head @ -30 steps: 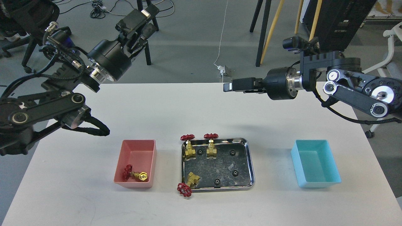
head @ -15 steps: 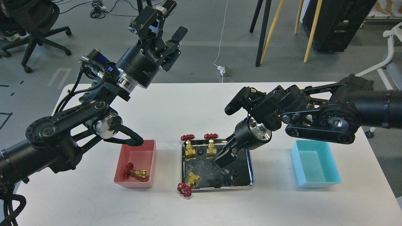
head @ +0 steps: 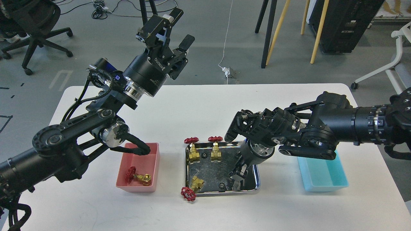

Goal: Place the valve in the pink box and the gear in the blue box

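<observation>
One valve (head: 138, 177) lies in the pink box (head: 151, 157). Three more valves are at the steel tray (head: 253, 166): two upright at its far left (head: 192, 149) (head: 215, 147), one lying at the front left (head: 193, 187) with its red wheel over the rim. Two gears (head: 204, 156) (head: 221, 185) show in the tray. My right gripper (head: 237, 179) points down into the tray's front right, seemingly open; anything under it is hidden. The blue box (head: 324, 178) holds nothing I can see and is partly behind my right arm. My left gripper (head: 171, 32) is open and empty, high above the table's far left.
A black cable loop (head: 138, 148) on my left arm hangs over the pink box's far edge. My right forearm (head: 337, 128) crosses above the blue box. Stand legs (head: 268, 32) and an office chair (head: 35, 22) are on the floor beyond the table's far edge.
My right arm swung in from the far right and lowered its gripper into the tray's front right. My left arm shifted right, its gripper now open above the far left.
</observation>
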You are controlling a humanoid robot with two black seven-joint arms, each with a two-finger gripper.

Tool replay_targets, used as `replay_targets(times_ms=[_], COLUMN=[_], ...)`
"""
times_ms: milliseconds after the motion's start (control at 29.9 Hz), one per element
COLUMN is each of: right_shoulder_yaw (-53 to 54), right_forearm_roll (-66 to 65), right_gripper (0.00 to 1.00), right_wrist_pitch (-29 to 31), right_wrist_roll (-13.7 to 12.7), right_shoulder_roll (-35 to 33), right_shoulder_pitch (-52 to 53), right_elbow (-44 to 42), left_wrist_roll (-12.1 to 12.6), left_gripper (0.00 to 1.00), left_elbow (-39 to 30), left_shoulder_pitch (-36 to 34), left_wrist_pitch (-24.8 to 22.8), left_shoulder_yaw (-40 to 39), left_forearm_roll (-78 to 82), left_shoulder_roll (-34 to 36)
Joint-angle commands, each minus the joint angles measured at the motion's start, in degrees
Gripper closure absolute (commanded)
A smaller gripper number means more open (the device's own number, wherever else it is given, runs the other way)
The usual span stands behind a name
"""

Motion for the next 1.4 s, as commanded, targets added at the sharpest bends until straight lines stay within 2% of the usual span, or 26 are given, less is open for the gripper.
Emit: replay_targets(times_ms=[0,267,1103,1370], right_shoulder_yaw=[-0.04,-0.04,-3.55,-3.55], right_forearm_roll=[-0.01,-0.01,-0.27,-0.36], right_gripper=[0.39,0.42,0.43,0.50], right_wrist_pitch=[0.01,0.01,0.01,0.01], right_wrist_roll=[-0.09,-1.40,-1.40,-1.32], right_shoulder_roll=[0.39,1.44,2.94,3.03], right_shoulder_pitch=[-0.47,-1.96,-3.19,-3.72], right_elbow=[-0.99,-2.57,-2.75,-2.84], left_wrist_roll=[-0.01,-0.01,-0.01,-0.01], left_gripper=[0.18,0.18,0.18,0.18], left_elbow=[0.07,0.07,0.42,0.50], left_shoulder_pitch=[0.15,0.77,1.64,1.82], left_wrist_pitch=[0.00,0.00,0.00,0.00], left_shoulder_yaw=[0.06,-0.03,-0.12,-0.12], left_forearm_roll=[0.04,0.04,0.04,0.04], left_shoulder_roll=[-0.25,-0.25,-0.25,-0.25])
